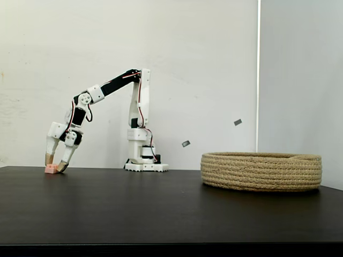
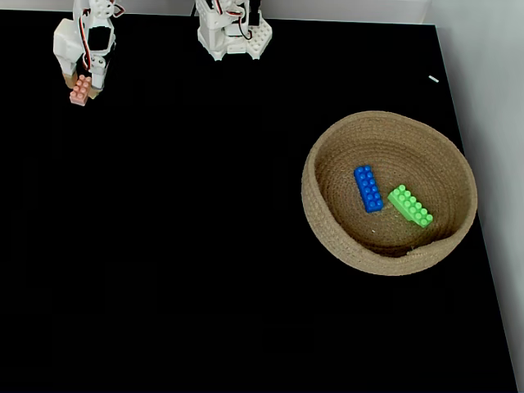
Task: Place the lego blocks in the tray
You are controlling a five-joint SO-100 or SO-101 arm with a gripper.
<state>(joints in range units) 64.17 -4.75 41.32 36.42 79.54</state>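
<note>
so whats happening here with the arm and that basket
A small robot arm is collecting lego bricks into the woven basket. The blue brick and the green brick already lie inside it, side by side. The arm is reaching down to the far left of the black table, with its hand lowered around the pink brick, which sits on the table. Whether the fingers have closed on it cannot be told.

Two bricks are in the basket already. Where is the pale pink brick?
The small pale pink studded brick sits on the black table, far left in both fixed views, between the gripper's fingertips.
</note>
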